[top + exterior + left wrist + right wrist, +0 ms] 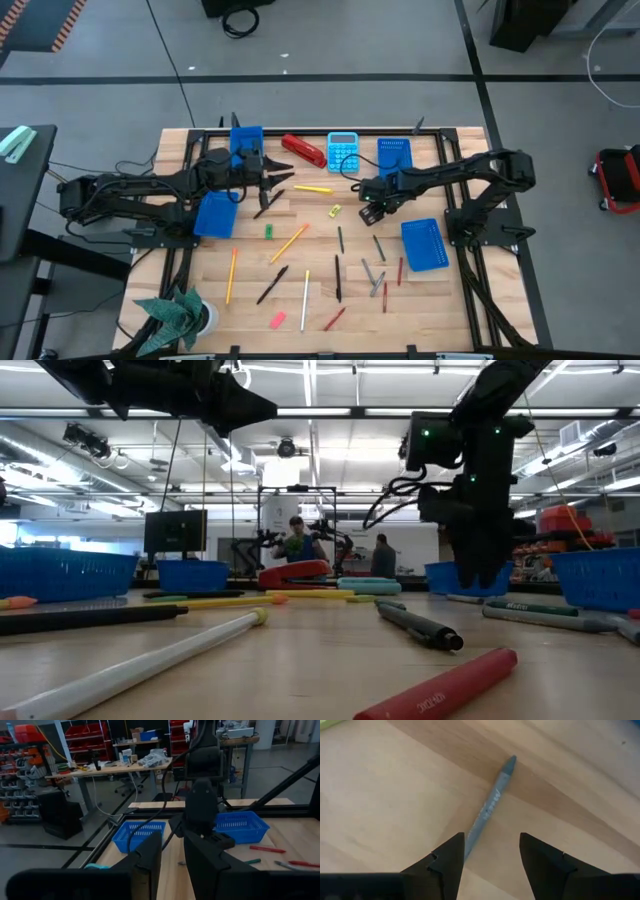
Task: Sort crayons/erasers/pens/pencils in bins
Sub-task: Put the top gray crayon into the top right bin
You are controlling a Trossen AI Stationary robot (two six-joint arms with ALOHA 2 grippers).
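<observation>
1. Both arms are black, built of slim jointed links with bulkier housings at the joints.
2. The left tool [283, 180] ends in two dark, tapered fingers.
3. The right tool [490, 852] has matte black, wedge-shaped fingers.
4. Black cables loop along the right arm; green lights glow on its wrist housing.

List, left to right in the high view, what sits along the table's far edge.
Blue bin → red stapler → light-blue calculator → second blue bin.

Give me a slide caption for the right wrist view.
Right gripper, jaws open, poised over a grey crayon lying on the wooden table.
</observation>
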